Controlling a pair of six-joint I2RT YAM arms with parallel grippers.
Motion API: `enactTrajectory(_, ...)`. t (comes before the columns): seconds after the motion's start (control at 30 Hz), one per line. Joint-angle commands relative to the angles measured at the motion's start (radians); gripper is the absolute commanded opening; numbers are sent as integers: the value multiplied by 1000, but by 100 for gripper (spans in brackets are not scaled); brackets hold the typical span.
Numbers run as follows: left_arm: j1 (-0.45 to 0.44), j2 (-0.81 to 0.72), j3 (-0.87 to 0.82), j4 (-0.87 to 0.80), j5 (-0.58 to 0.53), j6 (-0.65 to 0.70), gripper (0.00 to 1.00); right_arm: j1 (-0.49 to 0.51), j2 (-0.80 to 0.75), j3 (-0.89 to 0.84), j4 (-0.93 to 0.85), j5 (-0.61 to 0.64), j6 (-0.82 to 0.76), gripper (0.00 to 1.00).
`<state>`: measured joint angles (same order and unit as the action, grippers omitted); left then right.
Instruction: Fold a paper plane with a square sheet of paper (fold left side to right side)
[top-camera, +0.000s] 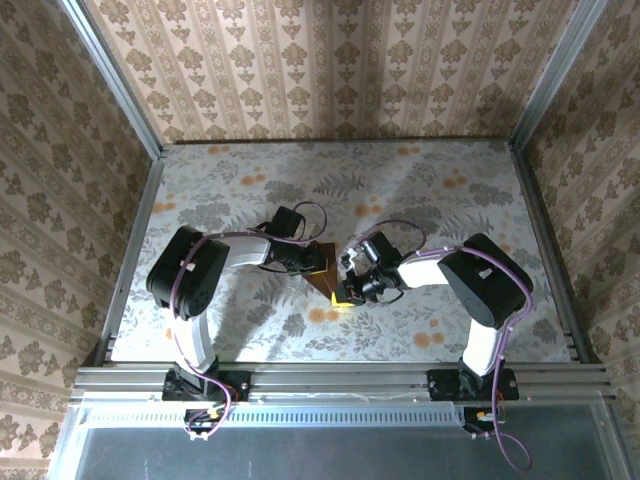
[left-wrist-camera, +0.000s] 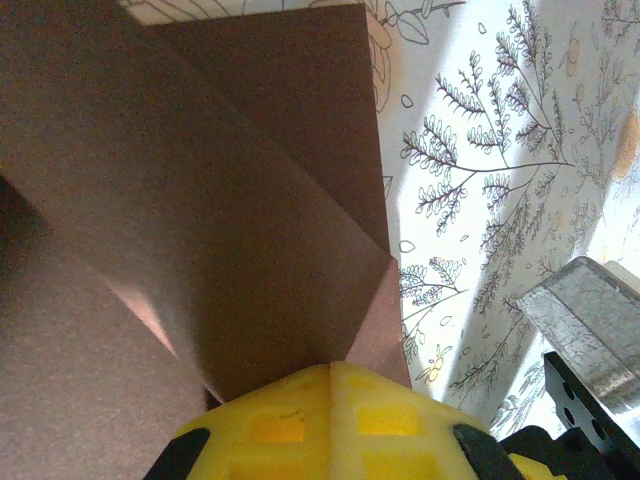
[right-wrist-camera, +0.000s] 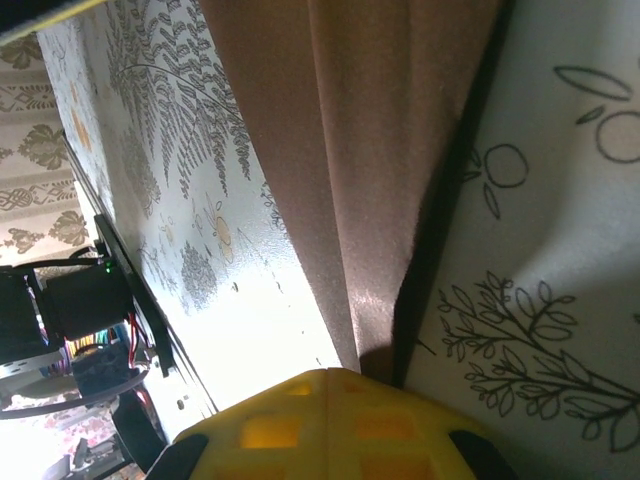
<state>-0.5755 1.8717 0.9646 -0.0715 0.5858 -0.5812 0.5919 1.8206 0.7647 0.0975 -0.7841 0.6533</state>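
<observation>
As the clenched left tool (left-wrist-camera: 330, 415) and the clenched right tool (right-wrist-camera: 325, 420) meet at the centre of the overhead view, the thin, dark reddish-brown square sheet of paper (top-camera: 325, 280) lies between them on the fern-printed desk (top-camera: 420, 190), folded in layers. Creasing seems under way; next comes a firm press along the fold.
</observation>
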Motion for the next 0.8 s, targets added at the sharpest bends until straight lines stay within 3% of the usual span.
enactTrajectory(0.0,-1,27,-17,-88,-96,31,0,13,26,-14,-74,20,-19,1)
enactTrajectory(0.47,-1,24,-26,-83,-99,28,0,34,-39,-81,-118,26,-23,0)
enactTrajectory(0.77,-1,18,-30,-84,-104,30,0,29,-244,-84,-222,6,-93,0)
